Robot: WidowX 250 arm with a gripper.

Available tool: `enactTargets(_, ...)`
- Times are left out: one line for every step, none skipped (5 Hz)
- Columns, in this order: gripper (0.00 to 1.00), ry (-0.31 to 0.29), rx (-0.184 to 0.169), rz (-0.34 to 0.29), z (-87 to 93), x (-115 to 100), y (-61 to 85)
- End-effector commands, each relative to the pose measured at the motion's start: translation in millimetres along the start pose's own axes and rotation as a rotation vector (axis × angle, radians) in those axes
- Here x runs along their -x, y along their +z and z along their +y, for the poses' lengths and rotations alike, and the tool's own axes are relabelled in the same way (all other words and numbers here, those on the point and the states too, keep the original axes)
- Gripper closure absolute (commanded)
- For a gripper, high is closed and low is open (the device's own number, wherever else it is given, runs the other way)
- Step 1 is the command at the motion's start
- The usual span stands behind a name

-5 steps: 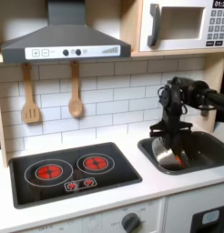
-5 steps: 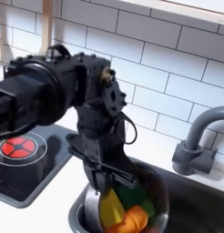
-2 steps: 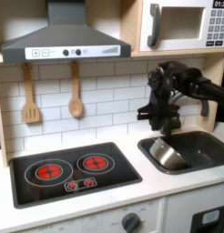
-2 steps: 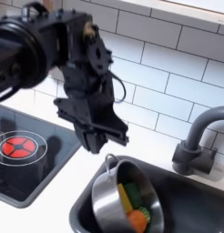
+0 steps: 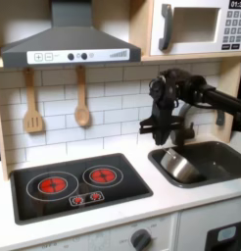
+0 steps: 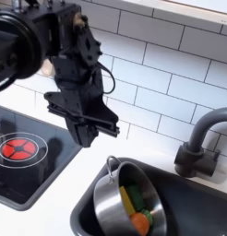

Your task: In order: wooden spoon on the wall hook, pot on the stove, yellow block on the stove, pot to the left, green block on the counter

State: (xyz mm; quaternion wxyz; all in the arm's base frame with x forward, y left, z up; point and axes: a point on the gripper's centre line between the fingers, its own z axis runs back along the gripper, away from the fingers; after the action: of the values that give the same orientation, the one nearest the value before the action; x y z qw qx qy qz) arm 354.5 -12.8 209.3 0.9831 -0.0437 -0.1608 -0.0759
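Note:
The wooden spoon (image 5: 81, 104) hangs from a hook on the tiled wall above the stove (image 5: 78, 184). The silver pot (image 6: 120, 198) lies tilted in the sink (image 6: 194, 217), its handle loop up at the rim; it also shows in the first exterior view as the pot (image 5: 178, 165). Inside it I see a yellow block (image 6: 127, 197), a green block (image 6: 143, 199) and an orange piece (image 6: 141, 224). My gripper (image 6: 89, 138) hangs above the pot, toward the second exterior view's left, holding nothing. Its fingers are nearly closed. The first exterior view has the gripper (image 5: 162, 135) above the sink's left edge.
A wooden spatula (image 5: 32, 108) hangs left of the spoon. A grey faucet (image 6: 203, 147) rises behind the sink. The range hood (image 5: 69, 44) and microwave (image 5: 196, 27) sit overhead. White counter (image 6: 65, 198) lies between stove and sink.
My gripper has risen out of the pot and shifted toward the stove. The pot stayed in the sink and now lies more tilted.

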Motion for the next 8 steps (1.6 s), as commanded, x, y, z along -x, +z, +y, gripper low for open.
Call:
enactTargets(0.0,-0.112,0.017,0.083,-39.7,8,-25.0)
enactTargets(0.0,-0.099,-0.004,0.086,-35.0,9,-29.3)
enactTargets(0.0,-0.102,-0.021,0.074,-32.9,5,-29.2)
enactTargets(0.0,-0.092,-0.022,0.073,-28.1,2,-28.8)
enactTargets(0.0,-0.091,-0.008,0.057,-26.7,-3,-23.4)
enactTargets(0.0,-0.084,-0.028,0.056,-18.9,-5,-23.2)
enactTargets(0.0,-0.071,-0.031,0.068,-14.4,-4,-28.0)
enactTargets(0.0,-0.081,-0.039,0.086,-18.2,-1,-37.1)
